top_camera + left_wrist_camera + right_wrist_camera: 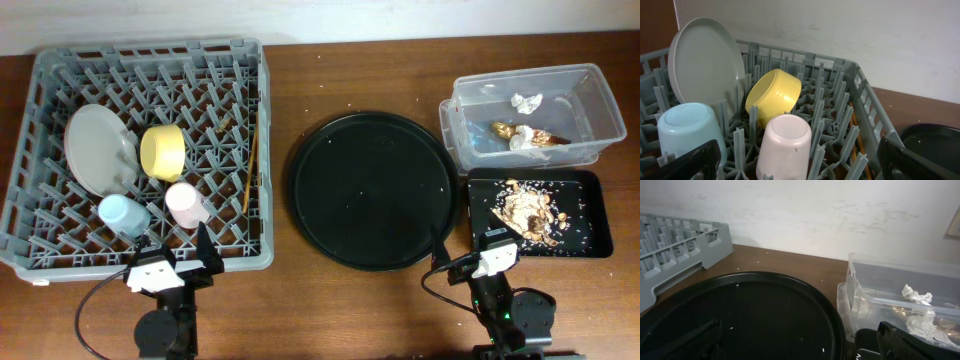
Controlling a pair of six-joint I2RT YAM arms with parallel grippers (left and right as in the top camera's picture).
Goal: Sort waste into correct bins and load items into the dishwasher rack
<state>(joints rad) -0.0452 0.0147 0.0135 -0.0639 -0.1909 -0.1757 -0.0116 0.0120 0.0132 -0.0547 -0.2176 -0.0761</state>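
The grey dishwasher rack [150, 47] stands at the left and holds the pale grey plate [98, 150] on edge, the yellow bowl [162, 152] on its side, the pink cup [185, 203] and the blue cup [122, 214] upside down, and chopsticks [250, 165] along its right side. The clear tub [600, 95] holds white tissue [525, 101] and a gold wrapper [525, 133]. The shallow black tray [590, 190] holds food scraps [525, 210]. My left gripper [178, 245] is open and empty at the rack's front edge, facing the pink cup [785, 145]. My right gripper [468, 250] is open and empty.
A large round black tray [372, 190] lies mid-table between rack and bins, bearing only a few crumbs. It fills the lower right wrist view [740, 315], with the tub [900, 285] to its right. Both arm bases sit at the front table edge.
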